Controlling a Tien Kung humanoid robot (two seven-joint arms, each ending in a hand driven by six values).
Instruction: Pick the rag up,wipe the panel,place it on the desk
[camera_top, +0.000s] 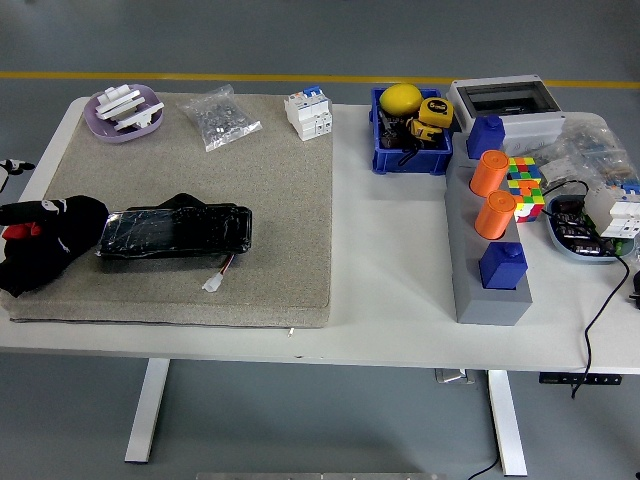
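The black rag (48, 248) lies bunched at the left end of the grey felt mat (280, 200), with a small red patch showing on it. Its right side touches the left end of the black glossy panel (175, 232), which lies flat on the mat. A thin wire with a white plug (214, 282) trails from the panel's front. Of my left hand only the fingers show at the picture's left edge, one reaching over the rag. My right arm is out of sight.
At the mat's back stand a purple dish of white parts (124, 111), a bag of screws (219, 117) and a white breaker (307, 113). Right of the mat are a blue bin (410, 140), a grey block with orange cylinders (487, 240) and a cable (600, 310).
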